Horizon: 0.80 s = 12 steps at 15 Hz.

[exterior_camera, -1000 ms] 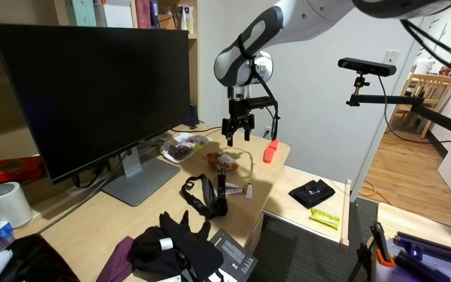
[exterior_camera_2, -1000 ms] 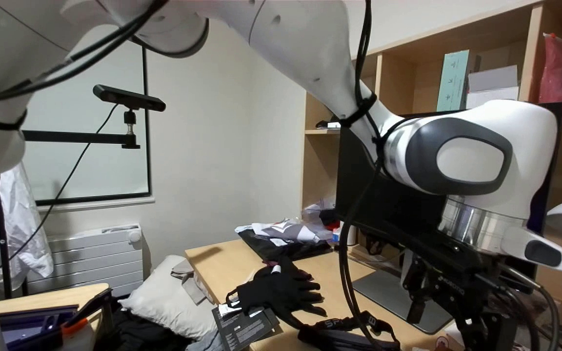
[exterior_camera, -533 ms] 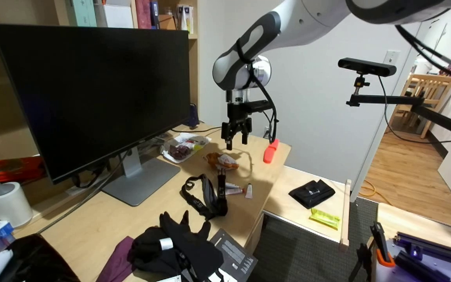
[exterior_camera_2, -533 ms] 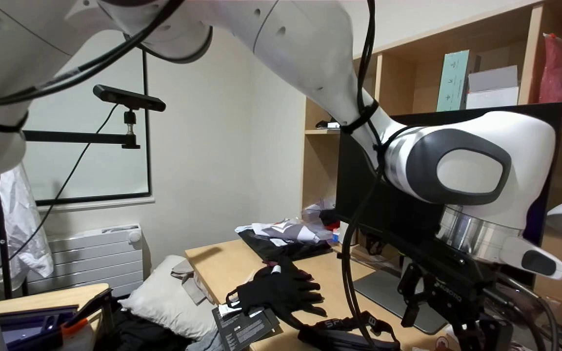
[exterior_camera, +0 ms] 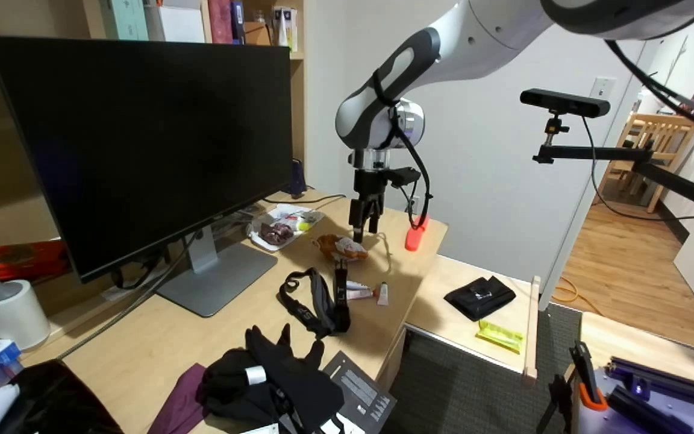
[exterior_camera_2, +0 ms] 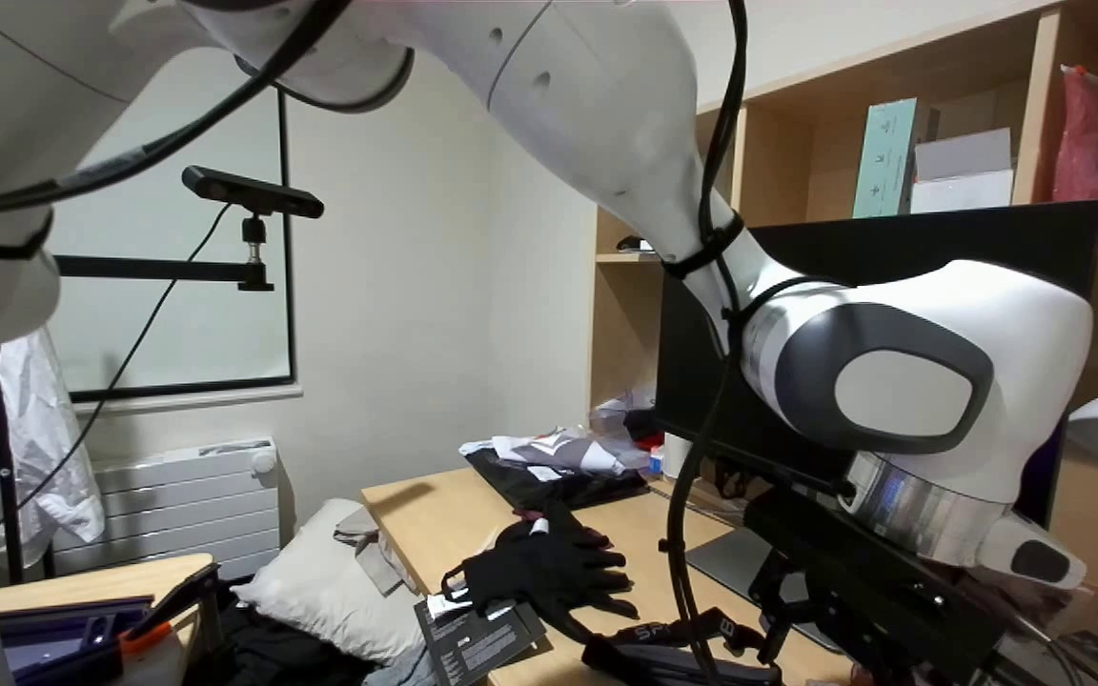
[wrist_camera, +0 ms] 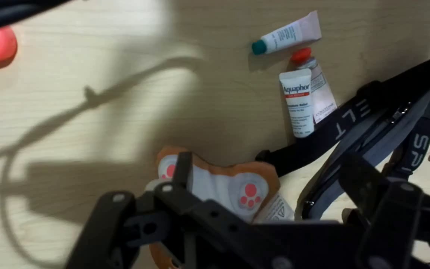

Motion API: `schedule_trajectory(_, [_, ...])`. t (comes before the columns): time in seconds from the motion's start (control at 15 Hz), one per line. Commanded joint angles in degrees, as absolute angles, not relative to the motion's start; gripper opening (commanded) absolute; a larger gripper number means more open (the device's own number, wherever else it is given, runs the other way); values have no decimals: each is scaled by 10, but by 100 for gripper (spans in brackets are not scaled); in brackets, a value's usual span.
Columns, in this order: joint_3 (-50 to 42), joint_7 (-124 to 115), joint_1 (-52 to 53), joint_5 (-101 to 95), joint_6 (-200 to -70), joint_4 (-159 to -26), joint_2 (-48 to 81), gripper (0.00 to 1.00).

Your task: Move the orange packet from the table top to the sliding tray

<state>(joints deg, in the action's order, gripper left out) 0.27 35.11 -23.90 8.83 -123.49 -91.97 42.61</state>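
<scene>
Lowered and turned since the earlier frame: the gripper [exterior_camera: 365, 234], whose tips now overlap the orange packet [exterior_camera: 338, 248] in an exterior view; contact cannot be determined. Fingers [wrist_camera: 183, 170] stand apart, holding nothing. Approach is judged nearly complete, grasp outstanding. Wrist view: one finger crosses the packet's ten o'clock side, its opposite well clear at three o'clock; a sideways correction seems advisable. The black strap [wrist_camera: 301, 158] lies at two o'clock, close enough to risk snagging. Packet itself: unmoved on the table top [exterior_camera: 142, 349]. The sliding tray [exterior_camera: 440, 316], at four o'clock from it in an exterior view, has yet to receive it.
</scene>
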Motion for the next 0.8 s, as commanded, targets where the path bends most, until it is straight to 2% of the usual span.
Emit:
schedule_trajectory(0.0, [19, 406, -263, 116, -1248, -924, 414, 100])
schedule_trajectory(0.73, [48, 447, -296, 219, -1317, -839, 504, 100])
